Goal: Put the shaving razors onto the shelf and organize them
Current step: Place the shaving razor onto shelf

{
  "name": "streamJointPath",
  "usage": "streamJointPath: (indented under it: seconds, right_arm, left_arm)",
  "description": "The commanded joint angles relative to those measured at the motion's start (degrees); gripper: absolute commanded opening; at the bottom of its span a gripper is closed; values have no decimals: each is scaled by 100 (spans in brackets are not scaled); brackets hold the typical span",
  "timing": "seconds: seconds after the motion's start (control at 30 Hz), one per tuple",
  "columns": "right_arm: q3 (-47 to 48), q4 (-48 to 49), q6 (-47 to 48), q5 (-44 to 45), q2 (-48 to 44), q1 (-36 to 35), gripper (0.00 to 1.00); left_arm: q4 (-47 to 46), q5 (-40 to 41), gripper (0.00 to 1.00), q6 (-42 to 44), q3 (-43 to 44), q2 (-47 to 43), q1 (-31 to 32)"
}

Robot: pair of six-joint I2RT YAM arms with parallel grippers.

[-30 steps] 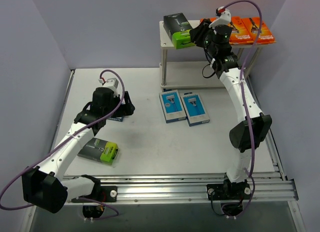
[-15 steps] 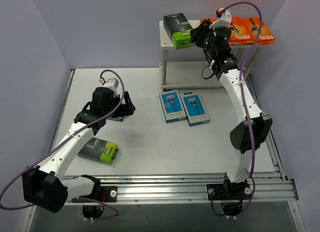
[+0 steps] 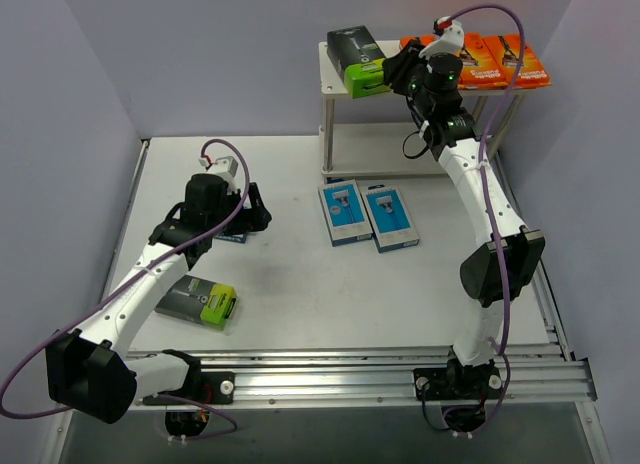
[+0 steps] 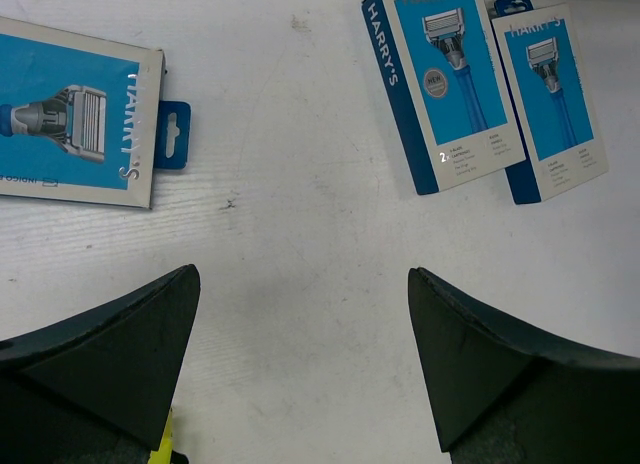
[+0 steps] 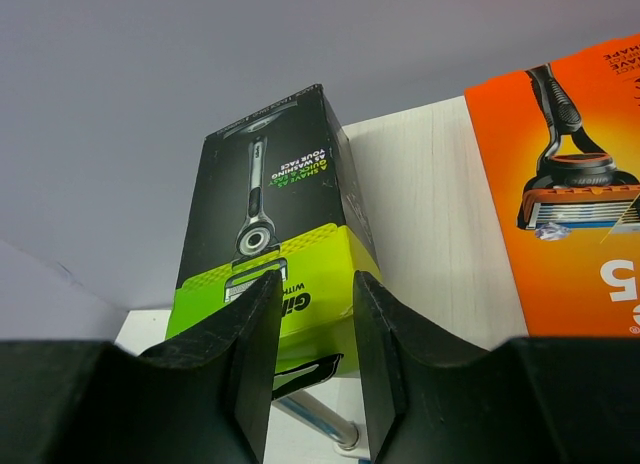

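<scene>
Black-and-lime razor pack (image 5: 270, 184) lies on the shelf's (image 5: 420, 214) top board beside the orange packs (image 3: 505, 62). My right gripper (image 5: 317, 334) sits over its lime end, fingers narrowly apart, and I can't tell if they pinch. Left gripper (image 4: 300, 364) hovers spread wide over the table (image 3: 300, 274), near two blue packs (image 4: 455, 84).

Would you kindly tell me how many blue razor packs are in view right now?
3 blue packs: two side by side on the table; the third lies under the left arm, mostly hidden from above.
</scene>
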State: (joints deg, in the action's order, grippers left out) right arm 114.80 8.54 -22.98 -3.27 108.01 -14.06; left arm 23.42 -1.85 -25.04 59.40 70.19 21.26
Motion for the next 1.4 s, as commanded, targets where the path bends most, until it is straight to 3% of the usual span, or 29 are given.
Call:
streamJointPath:
  seconds: [0.0, 1.0, 1.37]
  right_arm:
    - [86, 149, -40, -51, -61, -17, 30]
    - [-151, -45, 101, 300, -113, -8, 32]
    - [-537, 359, 110, 424, -385, 9, 31]
  left_arm:
    - [-92, -70, 94, -28, 283, -14, -43]
    - [-101, -141, 94, -54, 283, -6, -69]
    - [-110, -184, 94, -71, 283, 3, -87]
